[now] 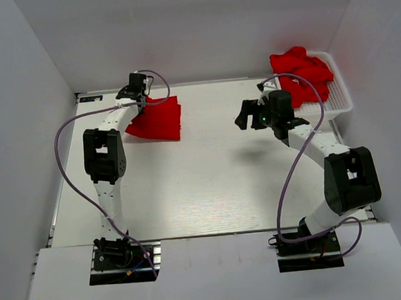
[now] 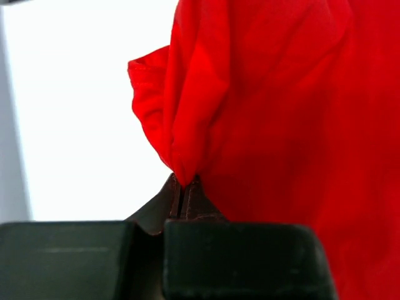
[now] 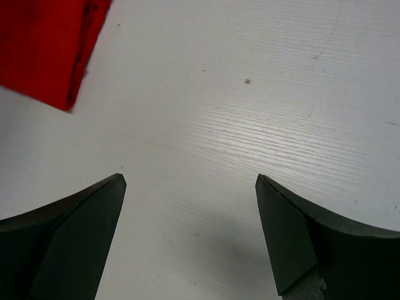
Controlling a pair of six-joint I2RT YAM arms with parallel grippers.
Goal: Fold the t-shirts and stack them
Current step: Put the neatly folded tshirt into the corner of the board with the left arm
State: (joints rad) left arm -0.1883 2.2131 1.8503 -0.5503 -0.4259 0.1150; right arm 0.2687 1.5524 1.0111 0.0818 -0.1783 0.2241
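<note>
I have one folded t-shirt (image 1: 158, 120) lying well left of the basket (image 1: 341, 101), my left gripper (image 1: 139, 93) pinched on its edge; my right gripper (image 1: 248, 115) hangs spread and empty nearer the basket, where a heap of t-shirts (image 1: 302, 69) is left to fold

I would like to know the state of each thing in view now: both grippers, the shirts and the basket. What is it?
folded t-shirt: lies folded on the table, one edge pinched.
left gripper: shut on the folded t-shirt's edge.
right gripper: open, empty, above bare table.
unfolded t-shirts: crumpled in a heap.
basket: upright, holding that heap.
</note>
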